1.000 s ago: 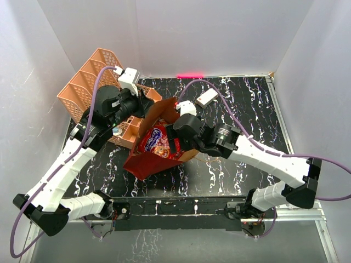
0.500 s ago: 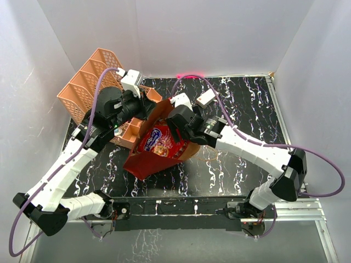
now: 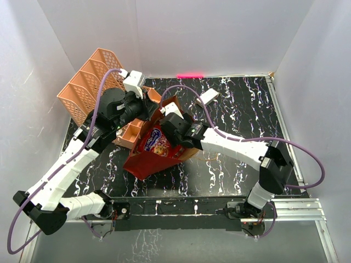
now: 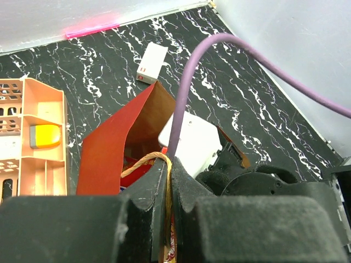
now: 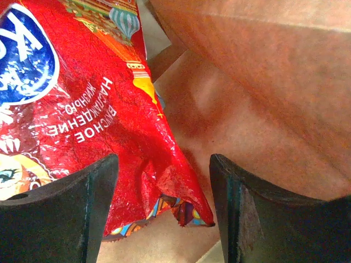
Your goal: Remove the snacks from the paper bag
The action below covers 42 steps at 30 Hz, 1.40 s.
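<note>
Large shiny red cookie packet with blue logo lies inside tall dark red paper bag, kraft-lined, on black marbled table. Right gripper inside bag, fingers spread, packet's corner between them. Left gripper pinched tight on bag's cord handle. Peach lattice tray just beside bag.

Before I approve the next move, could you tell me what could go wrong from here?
The right hand is open around a crumpled corner of the red cookie packet, so a pinch might slip. The left hand holds the paper bag by one cord handle; lifting the packet could drag the bag.
</note>
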Tool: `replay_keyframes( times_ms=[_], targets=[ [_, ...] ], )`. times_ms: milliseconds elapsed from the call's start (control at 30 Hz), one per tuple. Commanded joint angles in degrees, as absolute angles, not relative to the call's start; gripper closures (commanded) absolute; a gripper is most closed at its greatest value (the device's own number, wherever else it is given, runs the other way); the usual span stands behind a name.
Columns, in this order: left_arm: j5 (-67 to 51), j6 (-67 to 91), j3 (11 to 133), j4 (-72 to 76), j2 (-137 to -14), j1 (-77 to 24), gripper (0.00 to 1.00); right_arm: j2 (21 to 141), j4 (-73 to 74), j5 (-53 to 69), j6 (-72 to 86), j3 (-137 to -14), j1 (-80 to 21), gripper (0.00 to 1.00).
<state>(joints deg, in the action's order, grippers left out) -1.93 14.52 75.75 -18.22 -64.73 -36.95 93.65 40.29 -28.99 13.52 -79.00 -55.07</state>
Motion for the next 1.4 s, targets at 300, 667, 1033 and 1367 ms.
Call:
replay_keyframes(
  times_ms=[300,667,1033,1367],
  targets=[
    [1.18,13.40,76.62,-16.64,-61.99,-37.57,0.96,94.66,31.22,-23.48,17.15,-76.72,-54.95,0.61],
    [1.57,10.00,76.28,-16.96,-61.55,-37.53,0.96,91.03,28.98,-18.73,18.16,-79.28,-55.10,0.83],
    [2.99,7.92,75.73,-15.86,-61.35,-37.53,0.98,85.42,26.41,-13.20,20.14,-83.52,-55.10,0.92],
    [1.24,8.26,75.40,-13.05,-60.64,-37.57,0.98,78.78,23.90,-14.73,22.38,-85.81,-55.02,0.92]
  ],
)
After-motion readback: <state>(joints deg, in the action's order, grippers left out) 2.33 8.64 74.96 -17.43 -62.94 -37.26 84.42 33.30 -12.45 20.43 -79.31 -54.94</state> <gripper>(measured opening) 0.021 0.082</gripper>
